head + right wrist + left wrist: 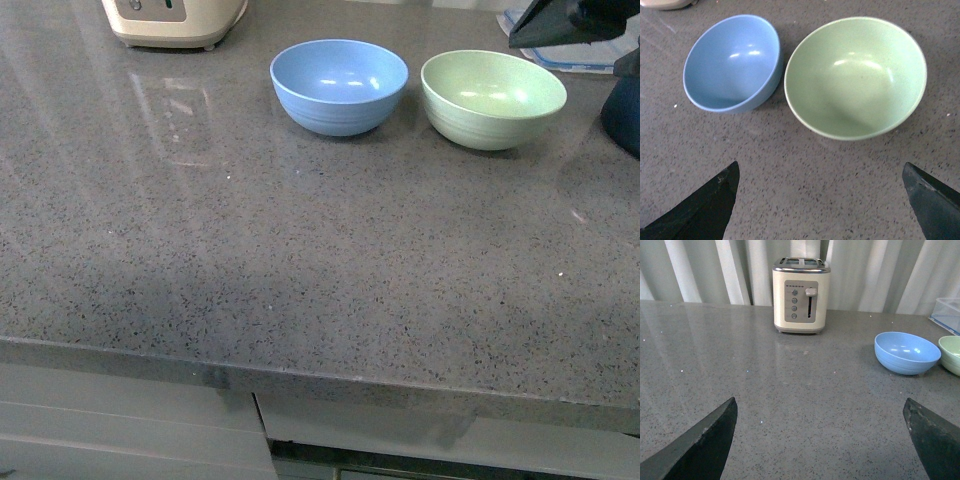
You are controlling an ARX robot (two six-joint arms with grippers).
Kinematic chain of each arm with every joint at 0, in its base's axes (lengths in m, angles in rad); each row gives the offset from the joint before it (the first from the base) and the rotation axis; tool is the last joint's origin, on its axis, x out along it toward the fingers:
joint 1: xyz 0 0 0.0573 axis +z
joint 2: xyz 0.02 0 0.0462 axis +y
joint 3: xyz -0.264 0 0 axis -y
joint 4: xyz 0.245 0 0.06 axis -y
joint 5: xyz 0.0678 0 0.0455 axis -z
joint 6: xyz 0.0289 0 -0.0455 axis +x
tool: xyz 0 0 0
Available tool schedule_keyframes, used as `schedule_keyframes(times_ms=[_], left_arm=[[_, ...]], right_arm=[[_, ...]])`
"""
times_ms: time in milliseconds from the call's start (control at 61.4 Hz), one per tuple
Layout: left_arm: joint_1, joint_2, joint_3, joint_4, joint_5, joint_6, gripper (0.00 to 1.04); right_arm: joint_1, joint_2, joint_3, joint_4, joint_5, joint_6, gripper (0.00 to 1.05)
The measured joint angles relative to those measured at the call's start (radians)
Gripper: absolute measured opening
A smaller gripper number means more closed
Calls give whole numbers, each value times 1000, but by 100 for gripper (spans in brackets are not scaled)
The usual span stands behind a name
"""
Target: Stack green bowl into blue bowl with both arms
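The blue bowl point(339, 85) and the green bowl point(493, 97) stand upright side by side at the back of the grey counter, a small gap between them, both empty. In the right wrist view my right gripper point(820, 167) is open above bare counter, short of the green bowl point(856, 77), with the blue bowl point(732, 62) beside it. A black part of the right arm point(568, 20) shows at the front view's top right. My left gripper point(819, 405) is open over bare counter, well away from the blue bowl point(907, 352) and the green bowl point(951, 354).
A cream toaster point(801, 296) stands at the back left of the counter point(300, 260). A dark navy vessel point(622, 115) sits just right of the green bowl. A clear box point(947, 312) lies behind the bowls. The counter's front edge point(300, 375) runs near me.
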Motion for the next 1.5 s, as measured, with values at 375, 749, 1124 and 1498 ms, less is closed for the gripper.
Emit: schedule_keyframes(times_ms=[375, 749, 1124, 1498], left_arm=[[0, 0, 0, 0, 0, 0, 98], [0, 0, 0, 0, 0, 0, 98], [0, 0, 0, 0, 0, 0, 98], [0, 0, 0, 0, 0, 0, 98]], right_arm=[[-16, 133, 98, 29, 6, -24, 95], [-32, 222, 143, 55, 6, -74, 95], [-85, 264, 182, 66, -8, -135, 95], [-148, 352, 234, 74, -8, -178, 95]])
